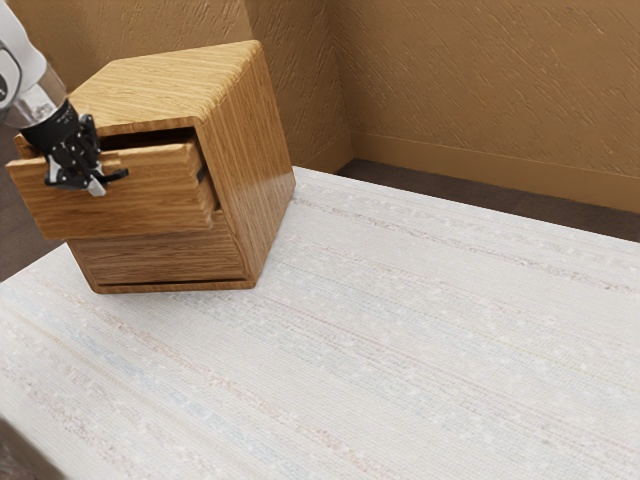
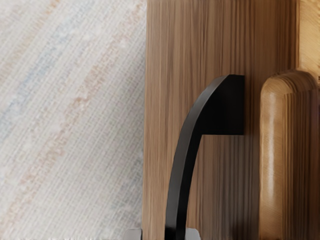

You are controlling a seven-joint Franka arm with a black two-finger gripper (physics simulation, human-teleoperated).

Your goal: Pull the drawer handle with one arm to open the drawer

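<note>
One drawer (image 1: 130, 195), the upper of two in the wooden cabinet (image 1: 240, 150), stands part of the way out of its opening. A dark gap shows above and behind its front panel, and its side wall is bare along the cabinet's edge. The lower drawer (image 1: 160, 258) sits flush with the cabinet face. The cabinet stands at the far corner of the pale desk (image 1: 400, 350), toward the exterior view's left.

The gripper (image 1: 85, 178) is at the drawer's front panel, where the arm comes in from the upper left. In the wrist view the rounded wooden handle (image 2: 287, 160) runs close along the hand, with the panel's grain. Whether the gripper is clamped on that handle or merely lying against it I cannot tell, because the contact is hidden from both cameras.

By my reading the task is underway and partly done: the drawer is open by a fair share of its depth, though probably not all of it. What is left is more pull along the same straight line.
</note>
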